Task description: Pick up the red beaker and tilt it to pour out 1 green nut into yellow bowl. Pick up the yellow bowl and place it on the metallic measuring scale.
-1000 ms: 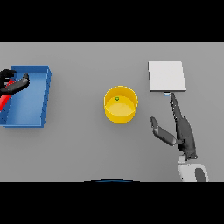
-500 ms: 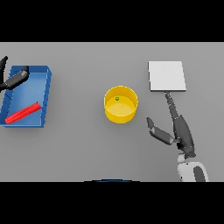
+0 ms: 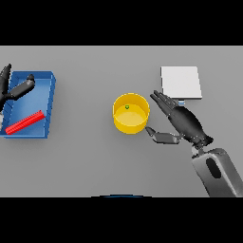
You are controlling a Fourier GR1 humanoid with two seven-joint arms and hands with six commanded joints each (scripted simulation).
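The round yellow bowl (image 3: 131,114) stands at the centre of the grey desk (image 3: 95,161), holding one small green nut (image 3: 126,107). The right hand (image 3: 182,122) is open just beside the bowl's right side. The flat metallic measuring scale (image 3: 180,82) lies behind this hand. The red beaker (image 3: 24,122) lies inside the blue rectangular tray (image 3: 49,102). The left hand (image 3: 16,89) is open above the tray.

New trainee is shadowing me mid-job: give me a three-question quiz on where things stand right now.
1. True or false: the green nut lies in the yellow bowl.
2. Where is the red beaker? A) on the scale B) lying in the blue tray C) in the left hand
3. Fill in: the right hand, fingers open, is just ___ of the bowl; the scale is bare.

Key: 1 true; 2 B; 3 right.
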